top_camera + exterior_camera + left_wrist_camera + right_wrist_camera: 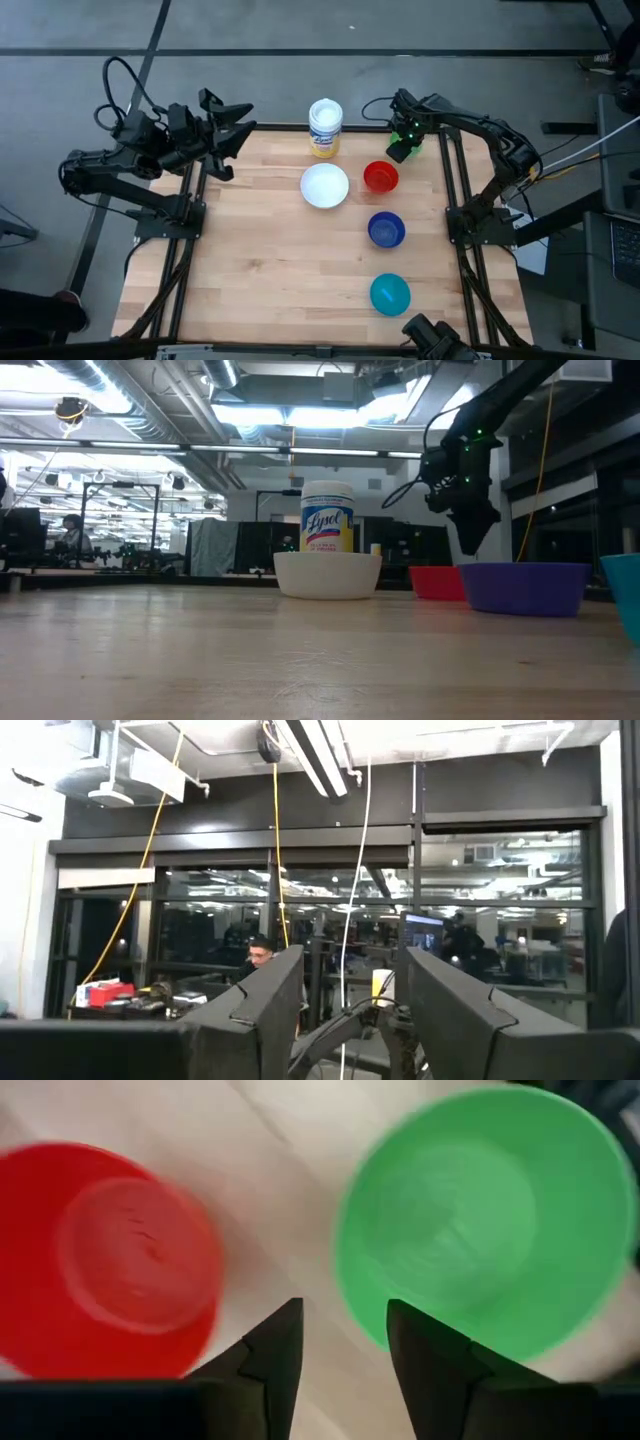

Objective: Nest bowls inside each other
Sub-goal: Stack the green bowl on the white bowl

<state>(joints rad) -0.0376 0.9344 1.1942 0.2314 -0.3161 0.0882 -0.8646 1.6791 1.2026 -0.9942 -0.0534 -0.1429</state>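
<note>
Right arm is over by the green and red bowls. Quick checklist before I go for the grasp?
1. Right hand open, nothing between its fingers: ok.
2. Green bowl upright and empty: ok.
3. Green bowl's rim sitting between the fingers: cannot tell; the rim shows close to one finger, height unclear.
4. Red bowl apart from the green bowl: ok, bare table shows between them.
5. White bowl empty, ready to receive: ok.
6. Left hand away from the bowls, at the table's far left corner: ok.
</note>
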